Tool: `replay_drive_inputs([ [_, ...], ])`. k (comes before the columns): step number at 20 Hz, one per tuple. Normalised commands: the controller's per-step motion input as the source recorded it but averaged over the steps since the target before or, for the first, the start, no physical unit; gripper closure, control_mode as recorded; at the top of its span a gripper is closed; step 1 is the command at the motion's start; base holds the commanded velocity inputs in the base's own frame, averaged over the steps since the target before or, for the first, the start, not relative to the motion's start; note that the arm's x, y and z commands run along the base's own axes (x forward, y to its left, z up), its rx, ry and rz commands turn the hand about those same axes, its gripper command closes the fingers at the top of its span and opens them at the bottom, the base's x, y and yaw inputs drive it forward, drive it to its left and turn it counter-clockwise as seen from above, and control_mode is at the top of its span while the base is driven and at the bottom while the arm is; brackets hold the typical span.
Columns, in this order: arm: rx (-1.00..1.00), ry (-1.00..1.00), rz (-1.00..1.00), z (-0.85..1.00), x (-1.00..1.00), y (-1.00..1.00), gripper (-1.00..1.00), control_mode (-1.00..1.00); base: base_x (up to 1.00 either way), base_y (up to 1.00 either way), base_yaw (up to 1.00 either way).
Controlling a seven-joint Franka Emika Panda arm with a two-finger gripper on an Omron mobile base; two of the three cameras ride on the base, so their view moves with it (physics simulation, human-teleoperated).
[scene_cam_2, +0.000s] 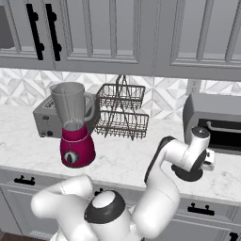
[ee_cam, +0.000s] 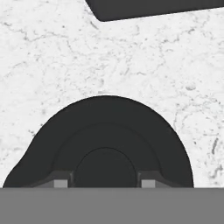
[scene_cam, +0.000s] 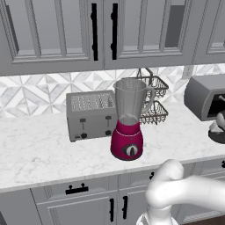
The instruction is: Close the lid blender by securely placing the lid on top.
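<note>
The blender (scene_cam: 127, 132) stands on the counter with its magenta base, front dial and clear jar (scene_cam: 130, 99), whose top is uncovered; it also appears in the right base view (scene_cam_2: 75, 136). The lid (scene_cam_2: 190, 175), a dark round disc with a raised central knob, lies flat on the marble far to the blender's right, in front of the dark appliance. My gripper (ee_cam: 105, 183) is lowered onto the lid (ee_cam: 105, 140). It is open, with one fingertip (ee_cam: 61, 182) on each side of the knob. A small part of the lid (scene_cam: 217, 136) peeks in at the right edge of the left base view.
A silver toaster (scene_cam: 91, 115) sits just left of and behind the blender. A two-tier wire rack (scene_cam_2: 121, 113) stands behind it by the tiled wall. A dark boxy appliance (scene_cam_2: 214, 124) is behind the lid. Upper cabinets (scene_cam: 88, 30) hang above.
</note>
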Motion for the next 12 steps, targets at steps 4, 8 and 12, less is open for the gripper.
replay_drive_inputs([
  [4, -0.01, -0.09, 0.05, 0.79, -0.44, 0.35, 1.0, -1.0, 0.0, 0.0, 0.0],
  [8, -0.05, -0.15, 0.05, 0.87, -0.41, 0.53, 1.0, -1.0, 0.0, 0.0, 0.0],
  [12, -0.01, -0.17, 0.04, 0.96, -0.29, 0.59, 1.0, -1.0, 0.0, 0.0, 0.0],
])
